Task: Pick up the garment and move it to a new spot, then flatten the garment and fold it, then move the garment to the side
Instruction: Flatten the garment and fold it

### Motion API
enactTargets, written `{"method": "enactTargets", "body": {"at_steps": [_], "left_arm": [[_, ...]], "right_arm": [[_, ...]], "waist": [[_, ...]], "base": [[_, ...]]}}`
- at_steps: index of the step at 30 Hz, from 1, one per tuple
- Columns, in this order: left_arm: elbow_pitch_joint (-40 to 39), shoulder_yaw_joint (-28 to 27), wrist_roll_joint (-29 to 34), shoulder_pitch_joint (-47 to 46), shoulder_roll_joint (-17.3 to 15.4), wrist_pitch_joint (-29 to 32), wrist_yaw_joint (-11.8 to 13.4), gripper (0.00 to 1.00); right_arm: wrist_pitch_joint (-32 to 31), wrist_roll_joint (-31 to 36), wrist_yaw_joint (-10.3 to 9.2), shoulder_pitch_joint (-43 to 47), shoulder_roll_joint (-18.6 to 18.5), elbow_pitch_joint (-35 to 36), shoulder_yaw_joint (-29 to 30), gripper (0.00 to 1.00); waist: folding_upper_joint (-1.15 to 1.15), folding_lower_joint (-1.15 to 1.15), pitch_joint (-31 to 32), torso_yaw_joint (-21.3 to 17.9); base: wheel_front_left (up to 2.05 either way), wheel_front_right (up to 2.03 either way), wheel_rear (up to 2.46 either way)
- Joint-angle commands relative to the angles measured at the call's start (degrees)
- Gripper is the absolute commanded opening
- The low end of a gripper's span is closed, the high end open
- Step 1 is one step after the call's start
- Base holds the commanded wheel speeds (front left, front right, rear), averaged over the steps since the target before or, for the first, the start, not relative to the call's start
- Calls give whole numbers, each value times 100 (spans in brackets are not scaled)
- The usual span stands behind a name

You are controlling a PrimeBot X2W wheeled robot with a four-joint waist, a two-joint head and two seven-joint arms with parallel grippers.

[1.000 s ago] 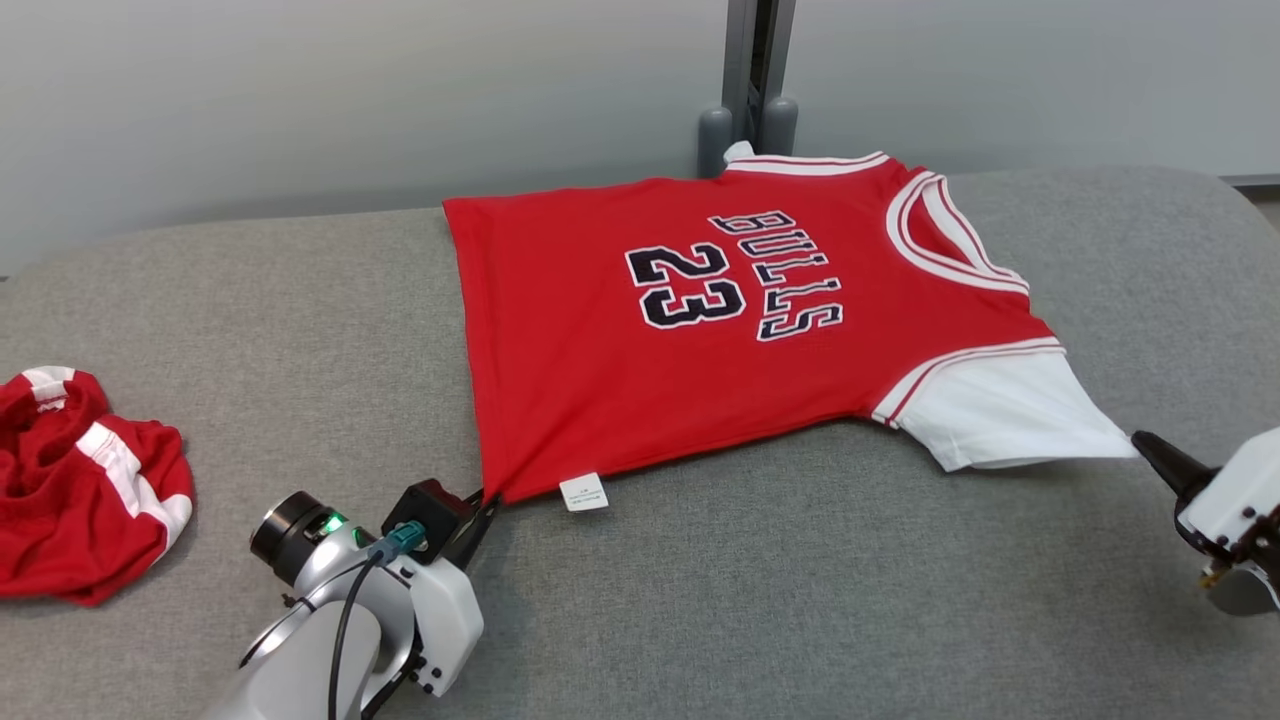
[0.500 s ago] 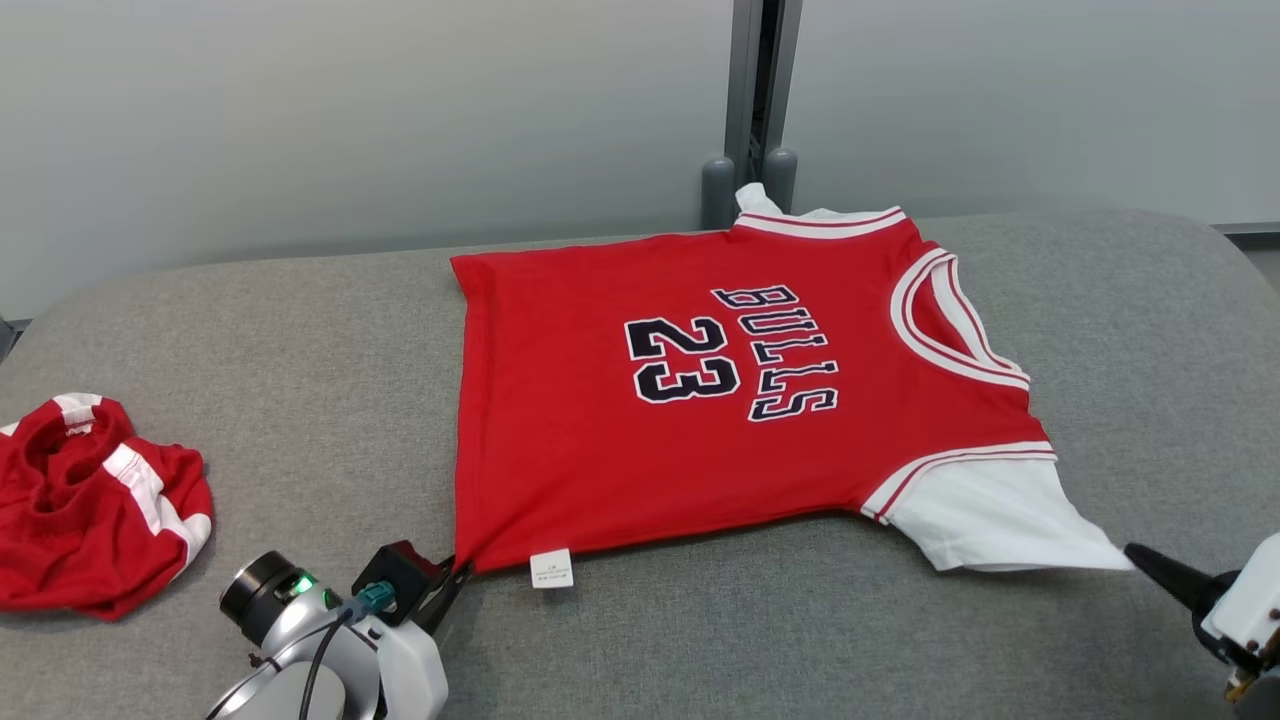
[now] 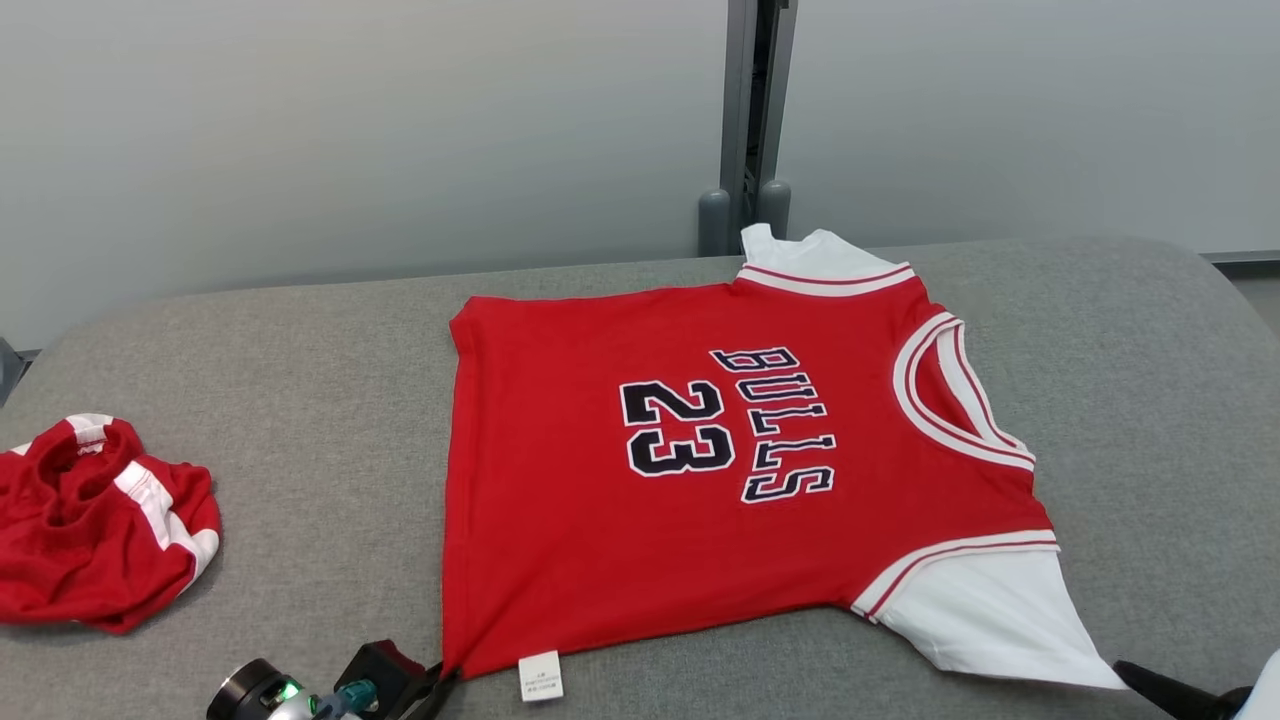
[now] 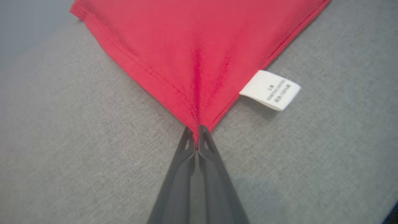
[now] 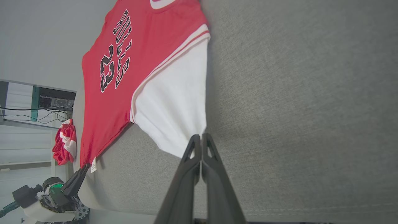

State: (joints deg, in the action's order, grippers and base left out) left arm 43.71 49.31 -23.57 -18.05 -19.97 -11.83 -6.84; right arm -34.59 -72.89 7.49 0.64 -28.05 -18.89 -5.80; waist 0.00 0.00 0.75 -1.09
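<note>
The garment (image 3: 700, 450) is a red jersey with "BULLS 23" and white sleeves, spread face up on the grey table (image 3: 300, 400). My left gripper (image 3: 440, 678) sits at the near left and is shut on the jersey's hem corner. The left wrist view shows that gripper (image 4: 195, 133) pinching the red corner (image 4: 199, 46), beside a white label (image 4: 270, 90). My right gripper (image 3: 1125, 668) at the near right is shut on the tip of the white sleeve (image 3: 985, 620). In the right wrist view the right gripper (image 5: 200, 138) clamps the sleeve (image 5: 174, 102), which is pulled taut.
A second red and white garment (image 3: 95, 525) lies crumpled at the table's left edge. A grey post (image 3: 748, 110) stands behind the table against a pale wall. Bare grey surface lies to the left and right of the jersey.
Both grippers have drawn back toward me, dragging the jersey nearer across the table and away from the back edge. The head camera has also shifted.
</note>
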Motion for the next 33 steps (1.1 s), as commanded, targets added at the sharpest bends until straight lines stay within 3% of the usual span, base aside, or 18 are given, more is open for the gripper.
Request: {"method": "enactTargets", "body": {"at_steps": [1,8,16,27,33], "left_arm": [[-210,-8,-57,205,-194,90,60,0],[-1036,30,-189,631,-653,437,77,0],[-2323,103,-211,1059,-1304,973,208,0],[-3167,215,-181,1342,-1636,1239,425,0],[-3331,156,-301,1354,-1620,1273,495,0]], "right_arm": [[-151,100,1,178,43,96,169,0],[-607,338,1,473,280,320,632,0],[-1663,717,1,891,780,729,1277,0],[-2827,1515,1,1036,1529,1355,2401,0],[-3157,1924,1,809,2041,1785,2872,0]], "waist": [[0,0,23,21],[0,0,66,87],[0,0,64,175],[0,0,78,141],[0,0,55,116]], "base": [[0,0,0],[0,0,0],[0,0,0],[0,0,0],[0,0,0]]}}
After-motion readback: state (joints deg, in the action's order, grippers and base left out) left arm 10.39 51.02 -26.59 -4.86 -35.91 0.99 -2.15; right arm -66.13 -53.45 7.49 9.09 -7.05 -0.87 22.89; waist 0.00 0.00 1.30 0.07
